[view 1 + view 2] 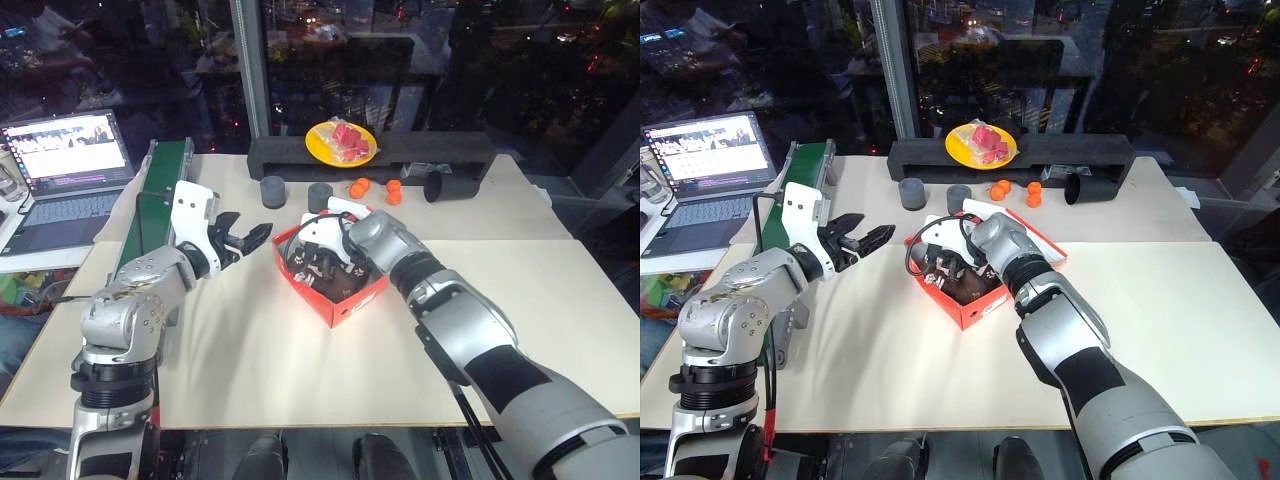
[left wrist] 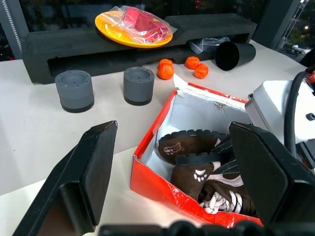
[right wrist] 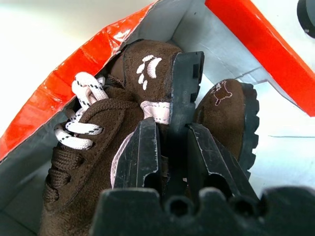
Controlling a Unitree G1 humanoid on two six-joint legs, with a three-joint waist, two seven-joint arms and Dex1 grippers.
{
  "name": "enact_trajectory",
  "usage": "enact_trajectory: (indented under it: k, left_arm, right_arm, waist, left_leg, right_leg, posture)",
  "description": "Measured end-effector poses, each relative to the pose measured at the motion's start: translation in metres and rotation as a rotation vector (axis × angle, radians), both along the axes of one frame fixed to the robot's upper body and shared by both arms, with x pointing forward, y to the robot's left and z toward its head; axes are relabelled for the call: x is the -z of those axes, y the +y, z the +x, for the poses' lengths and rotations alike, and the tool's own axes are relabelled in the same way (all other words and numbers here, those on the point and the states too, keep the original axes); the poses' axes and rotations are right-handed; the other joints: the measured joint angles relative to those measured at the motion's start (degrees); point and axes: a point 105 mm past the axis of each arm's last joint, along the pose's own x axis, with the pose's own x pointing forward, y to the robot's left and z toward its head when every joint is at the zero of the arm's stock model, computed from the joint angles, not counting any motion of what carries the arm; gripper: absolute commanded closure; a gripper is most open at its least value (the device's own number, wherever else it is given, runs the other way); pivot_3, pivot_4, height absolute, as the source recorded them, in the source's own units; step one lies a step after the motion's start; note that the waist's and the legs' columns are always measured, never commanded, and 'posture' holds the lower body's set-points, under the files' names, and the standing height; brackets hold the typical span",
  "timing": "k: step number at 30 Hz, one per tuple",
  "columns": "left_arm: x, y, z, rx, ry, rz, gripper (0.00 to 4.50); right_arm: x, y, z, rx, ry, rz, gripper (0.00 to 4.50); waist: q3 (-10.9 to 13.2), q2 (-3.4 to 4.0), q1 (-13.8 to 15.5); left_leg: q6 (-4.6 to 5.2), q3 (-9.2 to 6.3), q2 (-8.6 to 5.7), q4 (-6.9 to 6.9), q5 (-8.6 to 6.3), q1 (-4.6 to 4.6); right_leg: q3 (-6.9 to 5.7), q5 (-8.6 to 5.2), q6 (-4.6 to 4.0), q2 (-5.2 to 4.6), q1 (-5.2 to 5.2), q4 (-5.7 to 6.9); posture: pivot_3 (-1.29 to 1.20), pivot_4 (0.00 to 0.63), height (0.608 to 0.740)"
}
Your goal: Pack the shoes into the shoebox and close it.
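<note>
Both brown shoes (image 2: 206,172) lie inside the open orange-red shoebox (image 1: 345,305) on the tabletop (image 1: 250,350) — right gripper (image 3: 172,142) jaws clenched on one shoe's sole, left gripper (image 1: 245,237) jaws spread wide beside the box.

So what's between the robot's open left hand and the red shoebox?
Nothing. In the left eye view, only bare cream table lies between the left hand and the shoebox.

Both brown suede shoes (image 2: 197,162) lie on their sides inside the open orange-red shoebox (image 2: 157,182), soles showing
</note>
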Motion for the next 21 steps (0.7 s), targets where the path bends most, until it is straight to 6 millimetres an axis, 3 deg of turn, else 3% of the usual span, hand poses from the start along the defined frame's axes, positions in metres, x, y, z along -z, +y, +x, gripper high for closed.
enact_trajectory:
  k: [2,6,12,21]
  left_arm:
    - [0.000,0.000,0.000,0.001,0.001,0.001,0.63]
    - [0.000,-0.001,0.000,0.003,0.001,0.001,0.63]
    - [0.001,-0.004,-0.001,0.020,0.003,0.005,0.63]
    - [-0.002,-0.007,-0.001,0.060,-0.001,0.053,0.63]
  right_arm:
    - [0.001,-0.001,0.001,0.024,0.010,0.032,3.21]
    - [0.013,-0.005,-0.002,0.078,0.068,0.106,1.92]
    - [0.013,-0.011,0.000,0.165,0.132,0.225,0.02]
    - [-0.007,-0.020,0.007,0.288,0.234,0.412,0.02]
  waist:
    - [-0.1,0.02,0.0]
    - [-0.1,0.02,0.0]
    - [0.0,0.06,-0.4]
    - [0.3,0.07,-0.8]
  left_leg:
    - [0.00,0.00,0.00,0.00,0.00,0.01]
    - [0.01,0.00,0.00,0.00,-0.01,-0.02]
    - [0.01,0.00,0.02,-0.05,-0.06,-0.07]
    - [0.02,0.00,0.06,-0.05,-0.06,-0.29]
  right_leg:
    - [0.00,0.00,0.00,0.00,0.01,0.00]
    - [0.00,-0.02,-0.01,0.00,-0.01,-0.01]
    - [0.01,-0.08,-0.04,0.02,-0.10,-0.01]
    - [0.01,-0.09,-0.07,0.06,-0.35,0.00]
  posture:
    - [0.00,0.150,0.740]
    - [0.00,0.150,0.740]
    - [0.00,0.150,0.740]
    - [0.00,0.150,0.740]
